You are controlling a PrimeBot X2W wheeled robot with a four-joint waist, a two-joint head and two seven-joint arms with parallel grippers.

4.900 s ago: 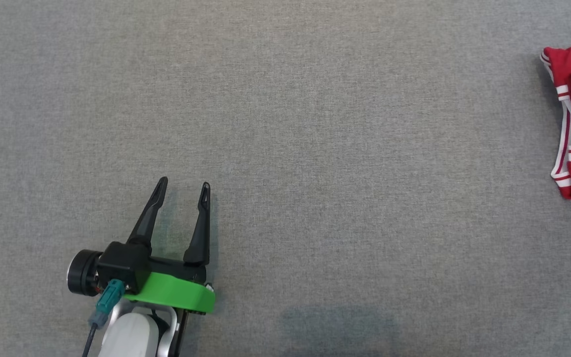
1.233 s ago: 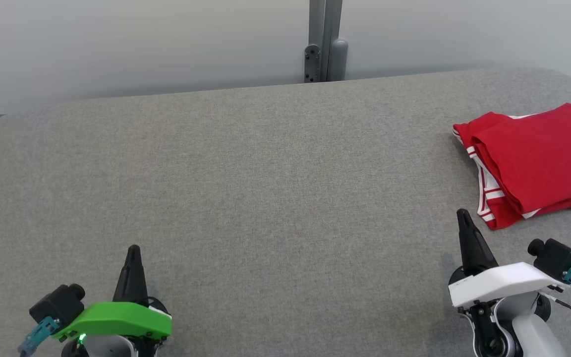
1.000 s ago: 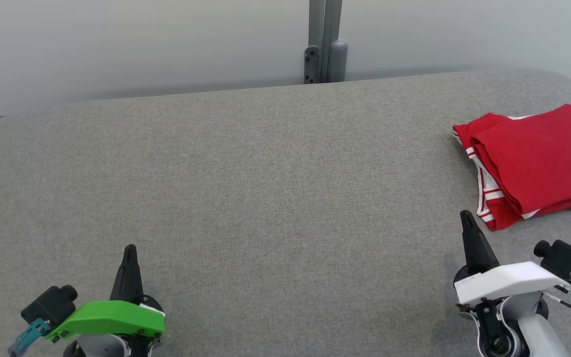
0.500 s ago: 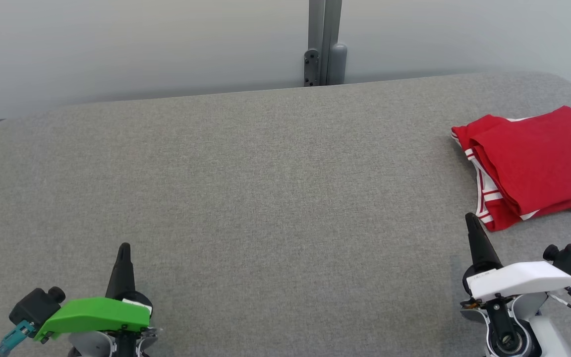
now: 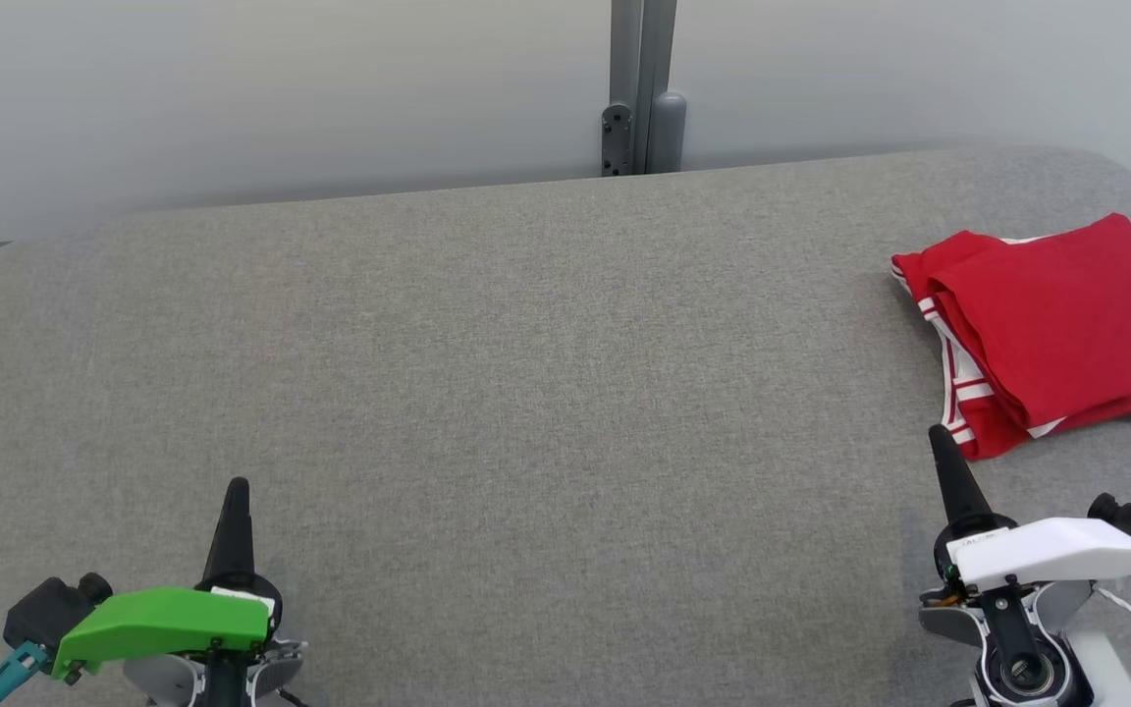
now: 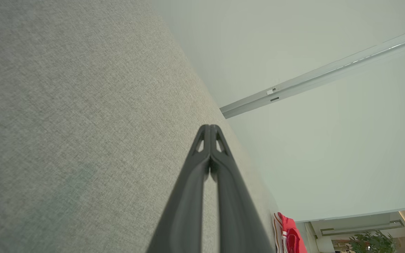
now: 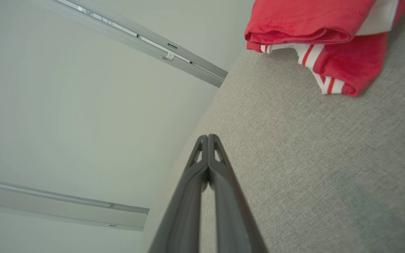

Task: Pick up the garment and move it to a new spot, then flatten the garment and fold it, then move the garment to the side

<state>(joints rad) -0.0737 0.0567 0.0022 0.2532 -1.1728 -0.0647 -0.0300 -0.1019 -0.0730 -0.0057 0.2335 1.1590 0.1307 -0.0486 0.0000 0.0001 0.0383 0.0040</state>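
The garment (image 5: 1056, 334) is red with white stripes at its hems and lies folded at the right side of the grey table (image 5: 526, 373). Its edge also shows in the right wrist view (image 7: 315, 31) and, small and far, in the left wrist view (image 6: 288, 237). My right gripper (image 5: 939, 437) stands shut and empty just in front of the garment's near left corner, apart from it. At the lower left my left gripper (image 5: 235, 489) is shut too, holding nothing. Both wrist views show the fingertips pressed together (image 6: 209, 128) (image 7: 207, 137).
The table's rounded far edge runs below a pale wall with a grey vertical post (image 5: 642, 88) behind the middle. The table's right corner curves away just beyond the garment.
Since about five seconds ago the head camera has lifted, and the left gripper has shut. Over the last second both grippers have moved slightly apart. The garment lies unmoved.
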